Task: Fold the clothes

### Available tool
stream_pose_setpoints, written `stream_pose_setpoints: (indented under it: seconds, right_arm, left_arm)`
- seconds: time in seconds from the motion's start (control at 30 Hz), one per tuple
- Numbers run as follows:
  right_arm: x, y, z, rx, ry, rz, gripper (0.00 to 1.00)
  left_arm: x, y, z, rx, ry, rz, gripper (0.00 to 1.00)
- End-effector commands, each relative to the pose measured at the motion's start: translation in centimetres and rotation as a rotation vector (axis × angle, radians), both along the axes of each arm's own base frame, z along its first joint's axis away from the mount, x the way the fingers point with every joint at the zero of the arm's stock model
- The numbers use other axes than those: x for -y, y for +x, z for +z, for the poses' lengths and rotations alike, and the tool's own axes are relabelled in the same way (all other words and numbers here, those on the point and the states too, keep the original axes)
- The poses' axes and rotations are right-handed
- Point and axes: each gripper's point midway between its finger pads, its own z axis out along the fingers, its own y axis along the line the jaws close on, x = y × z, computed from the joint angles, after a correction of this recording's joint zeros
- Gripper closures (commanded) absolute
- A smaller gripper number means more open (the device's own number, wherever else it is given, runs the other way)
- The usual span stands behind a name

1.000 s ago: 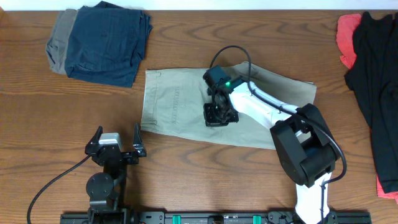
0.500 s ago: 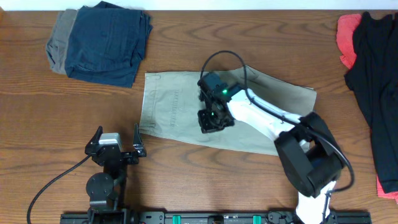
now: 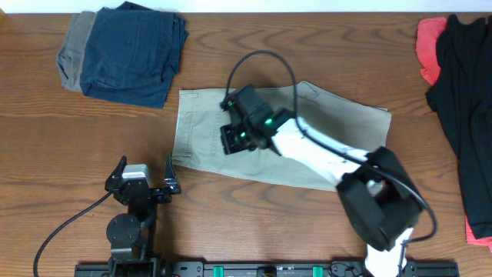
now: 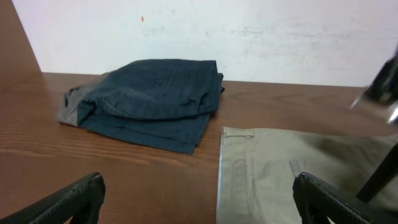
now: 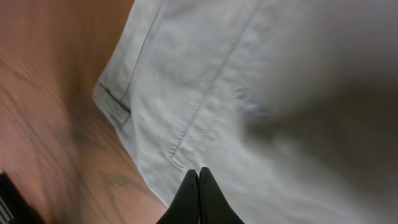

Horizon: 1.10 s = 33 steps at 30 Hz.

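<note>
Light khaki shorts (image 3: 201, 127) lie flat in the middle of the table, waistband to the left; they also show in the left wrist view (image 4: 280, 174) and the right wrist view (image 5: 249, 74). My right gripper (image 3: 234, 138) is shut, fingertips together (image 5: 199, 171), low over the shorts' left half near the waistband and a pocket seam. No fabric shows between the fingers. My left gripper (image 3: 144, 171) is open and empty (image 4: 199, 193) near the front edge, just left of the shorts' waistband.
A folded navy piece (image 3: 131, 50) lies on a grey piece (image 3: 71, 50) at the back left, also seen from the left wrist (image 4: 155, 93). Black (image 3: 469, 92) and red (image 3: 430, 38) garments are heaped at the right edge. The right arm's cable loops above the shorts.
My right gripper has slid left across the khaki shorts, from their middle toward the waistband, staying shut. The left arm has not moved.
</note>
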Motion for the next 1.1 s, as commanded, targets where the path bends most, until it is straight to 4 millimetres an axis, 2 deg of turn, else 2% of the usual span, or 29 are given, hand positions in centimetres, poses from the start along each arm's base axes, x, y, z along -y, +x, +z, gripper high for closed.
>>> stream_pose_setpoints:
  seconds: [0.0,0.17,0.4,0.73,0.97,1.07]
  right_arm:
    - [-1.6,-2.0,-2.8,-0.061,-0.023,0.024,0.99]
    - [-1.6,-2.5,-5.2,-0.060,-0.079,0.027,0.99]
    - [-0.8,-3.9,-6.6,-0.122,-0.127,0.039,0.99]
    - [-1.6,-9.3,-6.7,-0.258,-0.147,0.139,0.99]
    - [0.5,-11.1,-7.2,-0.342,-0.233,0.134,0.99]
    - [1.2,-11.4,-6.8,-0.351,-0.258,0.141,0.99]
  left_arm:
    - [-0.1,-0.1,-1.6,-0.047,0.007,0.007,0.02]
    - [-0.1,-0.1,-1.6,-0.047,0.007,0.007,0.02]
    - [-0.1,-0.1,-1.6,-0.047,0.007,0.008,0.02]
    - [-0.1,-0.1,-1.6,-0.047,0.007,0.007,0.02]
    - [-0.1,-0.1,-1.6,-0.047,0.007,0.008,0.02]
    - [-0.1,-0.1,-1.6,-0.047,0.007,0.007,0.02]
